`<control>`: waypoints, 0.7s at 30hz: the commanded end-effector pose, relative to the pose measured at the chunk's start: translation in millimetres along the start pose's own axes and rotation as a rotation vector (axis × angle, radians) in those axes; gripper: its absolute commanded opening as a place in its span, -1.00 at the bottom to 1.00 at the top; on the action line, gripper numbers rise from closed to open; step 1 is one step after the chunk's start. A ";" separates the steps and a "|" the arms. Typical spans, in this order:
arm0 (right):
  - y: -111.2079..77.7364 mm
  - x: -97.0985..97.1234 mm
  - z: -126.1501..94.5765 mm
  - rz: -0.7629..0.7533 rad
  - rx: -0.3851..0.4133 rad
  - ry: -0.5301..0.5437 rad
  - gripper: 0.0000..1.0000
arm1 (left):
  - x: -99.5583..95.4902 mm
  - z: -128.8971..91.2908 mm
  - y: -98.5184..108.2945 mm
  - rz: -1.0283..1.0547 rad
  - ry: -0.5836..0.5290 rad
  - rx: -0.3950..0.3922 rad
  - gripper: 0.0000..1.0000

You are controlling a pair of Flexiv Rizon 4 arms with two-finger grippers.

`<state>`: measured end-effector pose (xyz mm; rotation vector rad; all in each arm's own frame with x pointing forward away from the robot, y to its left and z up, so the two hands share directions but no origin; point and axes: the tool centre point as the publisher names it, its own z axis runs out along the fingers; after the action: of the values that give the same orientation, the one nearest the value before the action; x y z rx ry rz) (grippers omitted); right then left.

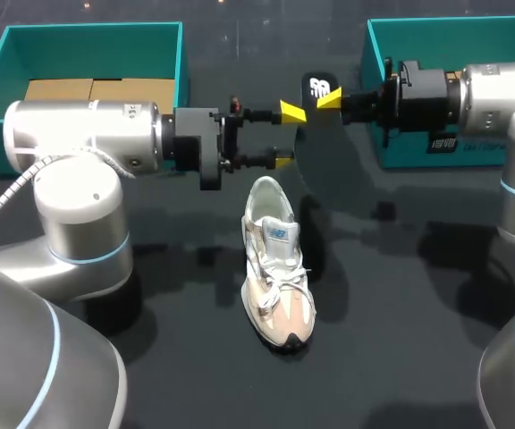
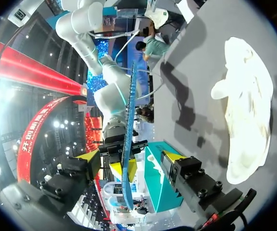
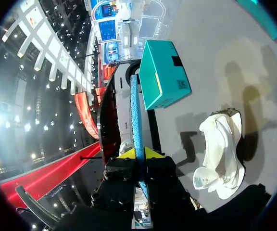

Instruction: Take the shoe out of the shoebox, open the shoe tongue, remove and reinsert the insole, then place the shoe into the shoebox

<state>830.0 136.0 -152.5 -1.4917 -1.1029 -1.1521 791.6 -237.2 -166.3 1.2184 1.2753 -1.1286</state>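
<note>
A white and beige shoe (image 1: 277, 264) lies on the dark table, toe toward me; it also shows as the shoe (image 2: 246, 110) and the shoe (image 3: 220, 154) in the wrist views. My right gripper (image 1: 331, 101) is shut on the dark insole (image 1: 322, 138), holding it up on edge above the table behind the shoe. Edge on, the insole (image 3: 136, 115) looks blue between the right gripper's (image 3: 133, 154) tips. My left gripper (image 1: 286, 136) is open, one finger (image 2: 88, 158) on each side of the insole (image 2: 128, 120), neither touching it.
A teal shoebox (image 1: 92, 54) holding brown cardboard stands at the back left, behind my left arm. A second teal box (image 1: 436, 54) stands at the back right, behind my right arm. Dark table lies around the shoe.
</note>
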 end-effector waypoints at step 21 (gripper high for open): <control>5.8 -0.3 7.0 0.009 -0.023 -0.016 -1.00 | 7.4 16.0 10.6 -0.012 0.022 -0.015 -0.13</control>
<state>836.6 140.1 -153.7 -1.5208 -1.0960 -1.1533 801.7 -246.3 -173.1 1.2164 1.3043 -1.1194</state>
